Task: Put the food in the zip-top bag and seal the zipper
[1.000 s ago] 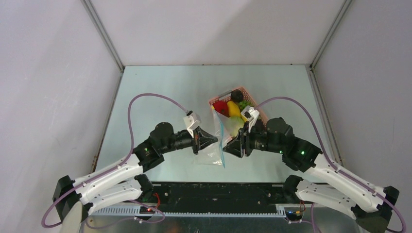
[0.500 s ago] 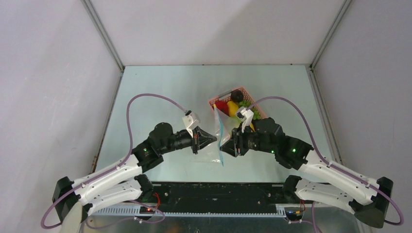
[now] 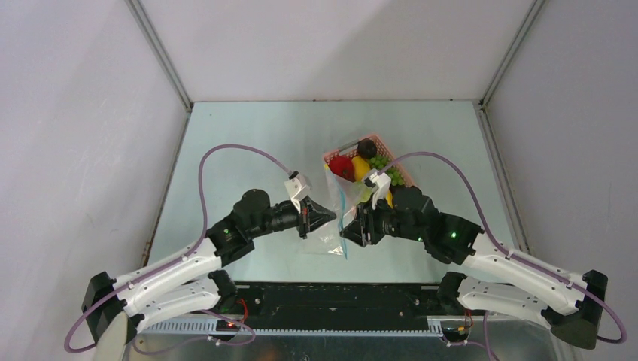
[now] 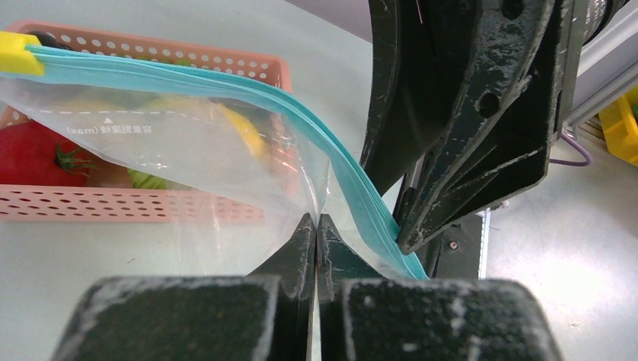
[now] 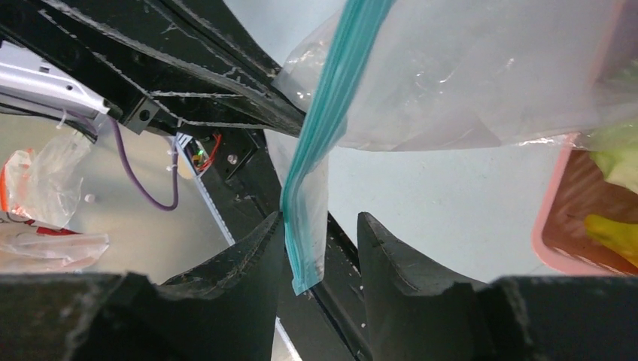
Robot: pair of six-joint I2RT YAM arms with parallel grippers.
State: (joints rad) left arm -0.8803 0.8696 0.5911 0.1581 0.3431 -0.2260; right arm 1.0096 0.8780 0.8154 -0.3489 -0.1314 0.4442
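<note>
left tool (image 4: 317, 228): clenched on zip-top bag (image 4: 173, 143) film, frame centre
right tool (image 5: 320, 226): released, zipper (image 5: 325, 128) hanging between its jaws, lower centre

Pink basket (image 5: 545, 233) cut off at right edge; food (image 4: 30, 154) blurred behind zip-top bag (image 4: 188, 150).

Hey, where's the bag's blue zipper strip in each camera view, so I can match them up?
Top external: zipper runs up and down mid-picture, just left of the pink basket.
Left wrist: zipper slants from upper left to lower centre-right, in front of the basket.
Right wrist: zipper hangs from top centre to bottom centre.
Shared landmark: the basket, at lower right in the right wrist view.
</note>
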